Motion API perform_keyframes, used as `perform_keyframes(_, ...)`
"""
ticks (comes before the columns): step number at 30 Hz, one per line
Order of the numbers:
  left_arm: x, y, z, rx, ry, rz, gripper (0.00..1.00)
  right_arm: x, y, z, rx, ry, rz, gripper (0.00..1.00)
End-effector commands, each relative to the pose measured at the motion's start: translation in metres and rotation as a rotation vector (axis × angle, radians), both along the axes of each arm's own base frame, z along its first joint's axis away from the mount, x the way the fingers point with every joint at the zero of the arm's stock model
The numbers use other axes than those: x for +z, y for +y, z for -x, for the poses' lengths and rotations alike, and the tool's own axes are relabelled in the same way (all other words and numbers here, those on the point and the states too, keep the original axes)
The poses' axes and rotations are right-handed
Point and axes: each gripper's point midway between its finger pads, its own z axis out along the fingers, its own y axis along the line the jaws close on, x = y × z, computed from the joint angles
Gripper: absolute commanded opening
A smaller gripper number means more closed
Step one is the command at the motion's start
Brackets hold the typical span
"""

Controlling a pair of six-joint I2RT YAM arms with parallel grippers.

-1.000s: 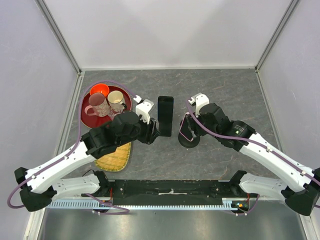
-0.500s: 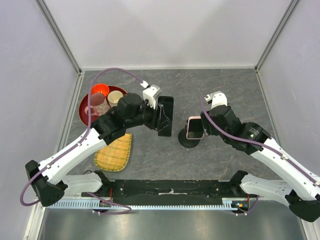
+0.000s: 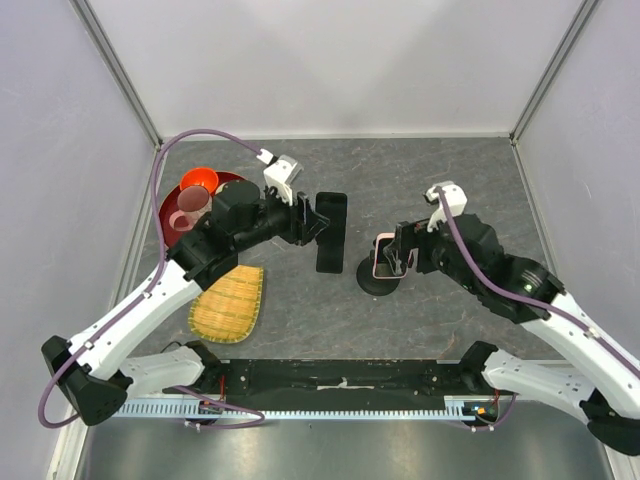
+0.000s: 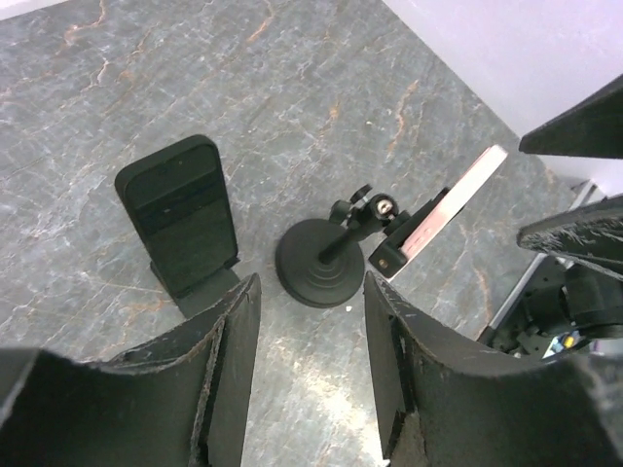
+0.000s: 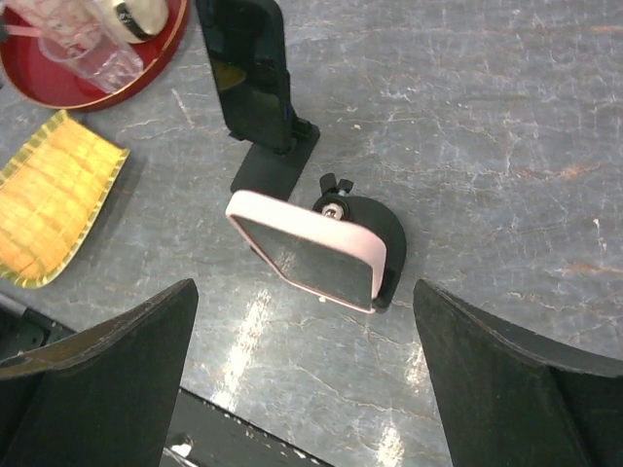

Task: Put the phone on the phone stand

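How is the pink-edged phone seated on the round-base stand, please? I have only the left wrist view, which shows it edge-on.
Observer: The right wrist view shows the pink-cased phone resting in the cradle of the round-base stand, its dark face tilted upward.
Operator: Thank you. Is anything gripping it?
Observer: No. In that same view the right gripper is wide open, clear of the phone on both sides.
Operator: What else lies outside my frame?
Observer: The top view shows a red tray at the far left, with a yellow woven mat nearer the arm bases.
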Motion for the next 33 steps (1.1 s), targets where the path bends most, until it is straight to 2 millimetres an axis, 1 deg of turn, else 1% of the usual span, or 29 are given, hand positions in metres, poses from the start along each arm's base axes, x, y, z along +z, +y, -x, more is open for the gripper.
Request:
perform_keyframes(1, 0.007, 0.012, -0.007, 0.026, -0.151, -0.017, 0.52, -0.019, 0.013, -0.019, -0.142, 0.056, -0.002, 0.98)
perform_keyframes(2, -0.006, 0.015, -0.008, 0.029, -0.15, -0.041, 0.52, -0.019, 0.016, -0.02, -0.144, 0.052, 0.006, 0.98)
perform_keyframes(3, -0.007, 0.016, -0.009, 0.033, -0.167, -0.04, 0.52, -0.02, 0.019, -0.019, -0.144, 0.046, 0.021, 0.98)
perform_keyframes(5, -0.018, 0.022, -0.01, 0.054, -0.136, -0.06, 0.51, -0.024, 0.026, -0.021, -0.151, 0.045, 0.032, 0.98)
perform_keyframes(9, -0.012, 0.026, -0.006, 0.053, -0.161, -0.051, 0.5, -0.032, 0.031, -0.02, -0.195, 0.028, 0.074, 0.98)
perform_keyframes(10, -0.01, 0.029, -0.007, 0.065, -0.168, -0.05, 0.5, -0.036, 0.021, -0.024, -0.258, 0.015, 0.125, 0.98)
perform_keyframes(11, -0.01, 0.031, -0.007, 0.074, -0.174, -0.052, 0.5, -0.034, 0.018, -0.025, -0.306, 0.005, 0.118, 0.98)
perform_keyframes(12, -0.009, 0.032, -0.008, 0.08, -0.177, -0.054, 0.5, -0.037, 0.02, -0.024, -0.321, -0.003, 0.142, 0.98)
perform_keyframes(13, -0.009, 0.033, -0.008, 0.087, -0.177, -0.056, 0.5, -0.038, 0.013, -0.026, -0.361, -0.021, 0.18, 0.98)
perform_keyframes(14, -0.011, 0.033, -0.008, 0.085, -0.174, -0.058, 0.5, -0.034, 0.015, -0.027, -0.386, -0.021, 0.163, 0.98)
perform_keyframes(15, -0.011, 0.033, -0.009, 0.085, -0.174, -0.058, 0.5, -0.039, 0.018, -0.027, -0.391, -0.018, 0.189, 0.98)
perform_keyframes(16, -0.012, 0.032, -0.009, 0.083, -0.171, -0.06, 0.5, -0.037, 0.017, -0.029, -0.408, -0.029, 0.2, 0.98)
perform_keyframes(17, -0.014, 0.032, -0.009, 0.086, -0.165, -0.065, 0.5, -0.037, 0.017, -0.03, -0.417, -0.033, 0.205, 0.93)
perform_keyframes(19, -0.015, 0.031, -0.01, 0.082, -0.158, -0.068, 0.49, -0.036, 0.019, -0.029, -0.438, -0.047, 0.196, 0.79)
perform_keyframes(20, -0.015, 0.031, -0.009, 0.079, -0.157, -0.067, 0.48, -0.034, 0.018, -0.03, -0.451, -0.061, 0.189, 0.69)
perform_keyframes(22, -0.016, 0.032, -0.01, 0.086, -0.157, -0.07, 0.49, -0.027, 0.016, -0.032, -0.472, -0.08, 0.16, 0.61)
perform_keyframes(23, -0.016, 0.032, -0.01, 0.089, -0.159, -0.07, 0.49, -0.024, 0.012, -0.034, -0.493, -0.1, 0.162, 0.51)
perform_keyframes(25, -0.017, 0.033, -0.011, 0.093, -0.158, -0.072, 0.48, -0.018, 0.01, -0.035, -0.508, -0.118, 0.142, 0.42)
perform_keyframes(26, -0.017, 0.033, -0.012, 0.096, -0.158, -0.073, 0.48, -0.016, 0.01, -0.036, -0.506, -0.128, 0.139, 0.33)
perform_keyframes(27, -0.018, 0.033, -0.011, 0.095, -0.157, -0.073, 0.48, -0.009, 0.013, -0.038, -0.504, -0.143, 0.098, 0.31)
perform_keyframes(28, -0.018, 0.033, -0.012, 0.096, -0.157, -0.074, 0.48, -0.01, 0.012, -0.038, -0.482, -0.161, 0.126, 0.29)
perform_keyframes(29, -0.018, 0.033, -0.012, 0.096, -0.155, -0.076, 0.48, -0.009, 0.012, -0.039, -0.471, -0.175, 0.125, 0.2)
perform_keyframes(30, -0.018, 0.033, -0.012, 0.096, -0.156, -0.075, 0.47, 0.004, 0.017, -0.041, -0.457, -0.21, 0.054, 0.15)
perform_keyframes(31, -0.018, 0.033, -0.011, 0.093, -0.156, -0.074, 0.47, -0.002, 0.016, -0.042, -0.442, -0.225, 0.068, 0.11)
perform_keyframes(32, -0.018, 0.033, -0.011, 0.096, -0.157, -0.074, 0.47, 0.002, 0.013, -0.045, -0.423, -0.251, 0.09, 0.01)
perform_keyframes(33, -0.019, 0.033, -0.011, 0.097, -0.156, -0.075, 0.47, 0.013, 0.017, -0.048, -0.405, -0.274, 0.027, 0.0)
